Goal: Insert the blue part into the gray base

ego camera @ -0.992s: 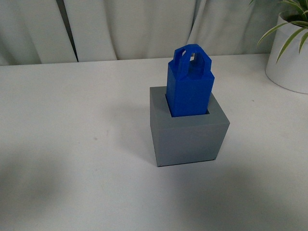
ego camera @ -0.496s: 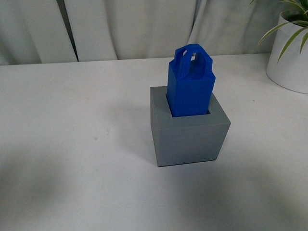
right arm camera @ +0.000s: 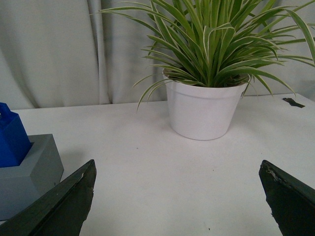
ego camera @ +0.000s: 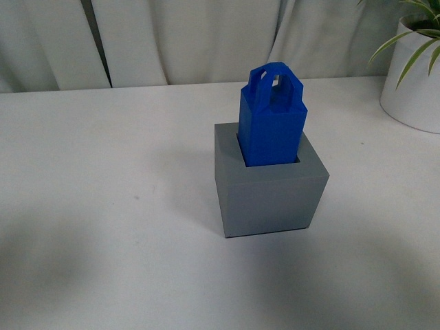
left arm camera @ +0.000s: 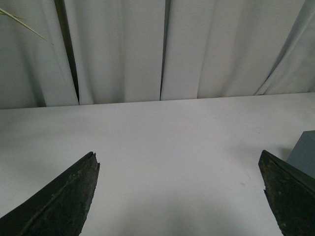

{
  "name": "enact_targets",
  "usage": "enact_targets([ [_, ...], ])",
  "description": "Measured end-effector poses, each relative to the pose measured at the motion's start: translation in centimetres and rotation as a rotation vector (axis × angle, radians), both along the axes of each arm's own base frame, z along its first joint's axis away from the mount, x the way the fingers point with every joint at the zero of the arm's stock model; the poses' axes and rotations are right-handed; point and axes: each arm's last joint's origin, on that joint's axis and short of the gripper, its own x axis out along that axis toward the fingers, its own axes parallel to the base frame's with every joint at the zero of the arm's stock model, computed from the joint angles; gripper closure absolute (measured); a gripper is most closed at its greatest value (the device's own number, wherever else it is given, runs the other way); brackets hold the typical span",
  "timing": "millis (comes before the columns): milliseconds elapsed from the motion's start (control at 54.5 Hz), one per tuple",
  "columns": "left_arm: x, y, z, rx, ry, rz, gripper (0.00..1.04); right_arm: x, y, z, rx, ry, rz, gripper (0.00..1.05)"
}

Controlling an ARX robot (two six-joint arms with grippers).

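1. Your blue part (ego camera: 272,124) stands upright in the square recess of the gray base (ego camera: 269,189), near the middle of the worktop (ego camera: 103,206) and a little toward its right edge. Much of the blue body, along with its arched handle loops, rises above the gray rim, so you cannot tell from here whether it has bottomed out.
2. Both arms are clear of the stack. The left pincer (left arm camera: 179,196) is spread wide with nothing between its fingers, and only a corner of the gray base shows past one fingertip. The right pincer (right arm camera: 177,196) is likewise wide apart and empty, facing the potted plant (right arm camera: 206,105) at the back right corner of the worktop.
3. If you press the part down further, an off-centre push could wedge it against the recess wall, since the fit looks snug.
4. If you swing the left arm across, a finger could clip the handle loops and tip or lift the part out, or shove the base along the smooth worktop.
5. If you move the right arm forward, watch the plant: its long leaves spread wide and could snag, and the pot could be knocked.
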Motion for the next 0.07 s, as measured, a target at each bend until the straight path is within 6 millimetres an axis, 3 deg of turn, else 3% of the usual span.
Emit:
enact_targets([
  [73, 0.00, 0.00, 0.00, 0.000, 0.000, 0.000, 0.06, 0.00, 0.00, 0.00, 0.000, 0.000, 0.000, 0.07],
])
